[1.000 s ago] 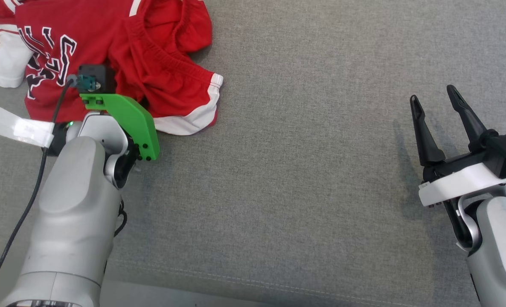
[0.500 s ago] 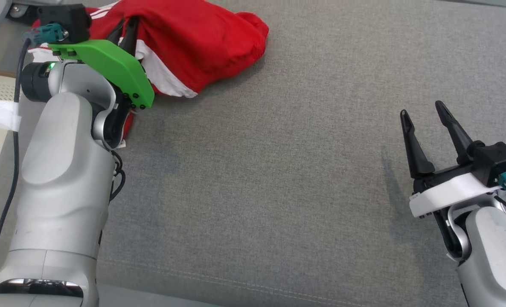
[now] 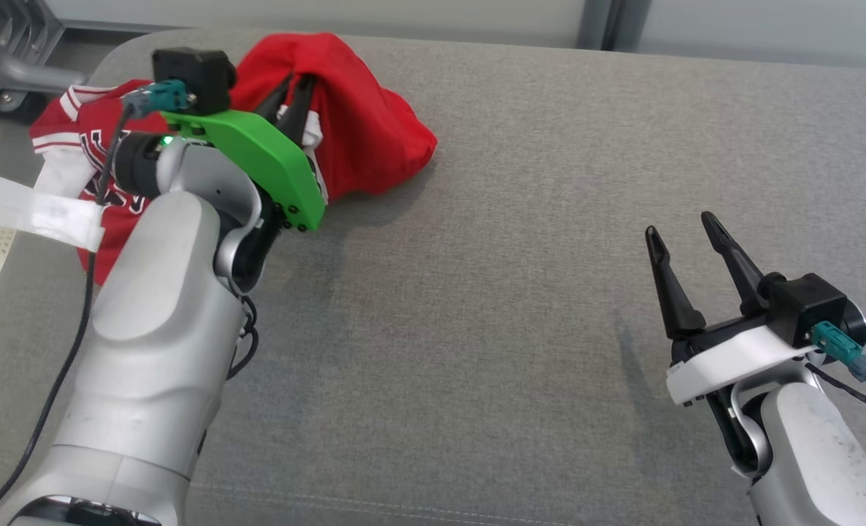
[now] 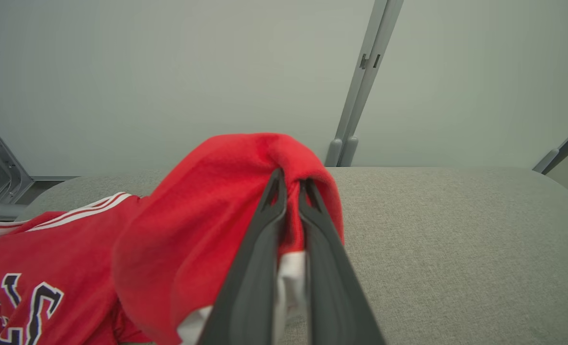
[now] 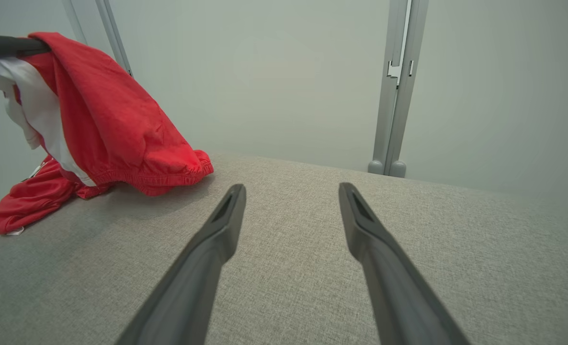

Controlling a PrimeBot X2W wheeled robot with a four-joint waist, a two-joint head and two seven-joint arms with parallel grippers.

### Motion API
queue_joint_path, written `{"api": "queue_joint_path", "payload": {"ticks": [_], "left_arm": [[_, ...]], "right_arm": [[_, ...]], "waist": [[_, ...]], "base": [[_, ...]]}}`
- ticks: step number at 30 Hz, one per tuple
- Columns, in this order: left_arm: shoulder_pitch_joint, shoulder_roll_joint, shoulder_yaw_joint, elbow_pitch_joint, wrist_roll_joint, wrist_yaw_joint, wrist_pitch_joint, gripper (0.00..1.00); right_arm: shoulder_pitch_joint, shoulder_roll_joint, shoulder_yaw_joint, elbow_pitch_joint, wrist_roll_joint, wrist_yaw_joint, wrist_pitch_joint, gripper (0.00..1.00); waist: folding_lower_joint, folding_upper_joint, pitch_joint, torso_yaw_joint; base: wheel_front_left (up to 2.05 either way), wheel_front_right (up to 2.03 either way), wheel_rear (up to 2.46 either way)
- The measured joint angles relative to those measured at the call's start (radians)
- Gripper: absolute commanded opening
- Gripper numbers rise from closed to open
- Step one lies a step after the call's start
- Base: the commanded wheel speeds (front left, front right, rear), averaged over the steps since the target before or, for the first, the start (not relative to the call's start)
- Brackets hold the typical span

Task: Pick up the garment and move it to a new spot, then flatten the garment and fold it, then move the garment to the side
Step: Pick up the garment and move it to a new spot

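**Item 1: garment** (image 3: 374, 146). Red fabric with white trim. It sits at 11 o'clock in the head view, near the far left corner of the grey fabric surface (image 3: 491, 292). One part is raised into a peak and drapes down toward 3 o'clock, with its gathered hem resting on the surface. A flatter red part with white stripes and black-and-white lettering (image 3: 101, 172) lies at 9 o'clock of the peak. Whether the two parts are one piece cannot be told. In the left wrist view the garment (image 4: 207, 211) runs from 12 o'clock round to 8 o'clock. In the right wrist view it (image 5: 116, 129) hangs at 10 o'clock.

**Item 2: left gripper** (image 3: 296, 88). It is mounted on a green bracket (image 3: 272, 157) and is clenched on the garment. The left wrist view shows the gripper (image 4: 291, 179) with its dark fingers nearly together. Red cloth is folded over the tips and a white band sits between the fingers lower down.

**Item 3: right gripper** (image 3: 680, 226). It is mounted on a white bracket (image 3: 725, 358) at 4 o'clock in the head view. It is released, with its fingers spread and nothing between them. It is well apart from the garment and points toward 12 o'clock. In the right wrist view the gripper (image 5: 292, 189) is above bare grey surface.

**Item 4: surroundings.** A pale wall with a grey metal post (image 5: 394, 96) stands beyond the surface's far edge. A white tape strip (image 3: 31, 212) is wrapped on the left arm's cable at 9 o'clock.
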Motion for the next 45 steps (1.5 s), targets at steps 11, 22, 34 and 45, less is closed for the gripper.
{"api": "queue_joint_path", "payload": {"ticks": [11, 22, 34, 45], "left_arm": [[0.068, 0.004, -0.263, -0.139, -0.139, -0.008, 0.043, 0.0], [0.102, 0.006, -0.444, -0.303, -0.349, 0.029, 0.072, 0.0], [0.1, 0.011, -0.483, -0.187, -0.289, 0.191, 0.081, 0.0], [0.096, 0.013, -0.506, -0.114, -0.273, 0.208, 0.068, 0.4]], "right_arm": [[0.04, 0.024, 0.018, 0.008, 0.003, 0.0, 0.0, 1.0], [0.042, 0.051, 0.053, 0.004, 0.011, 0.0, 0.0, 1.0], [0.038, 0.055, 0.07, -0.008, 0.037, 0.0, 0.0, 1.0], [0.03, 0.059, 0.069, -0.017, 0.046, 0.0, 0.0, 1.0]], "waist": [[0.0, 0.0, -0.061, -0.137], [0.0, 0.0001, -0.084, -0.289], [0.0, 0.0, -0.052, -0.453], [0.0, 0.0001, 0.013, -0.544]], "base": [[0.0, 0.0, 0.0], [0.0, 0.0, 0.0], [0.0, 0.0, 0.0], [0.0, 0.0, 0.0]]}}
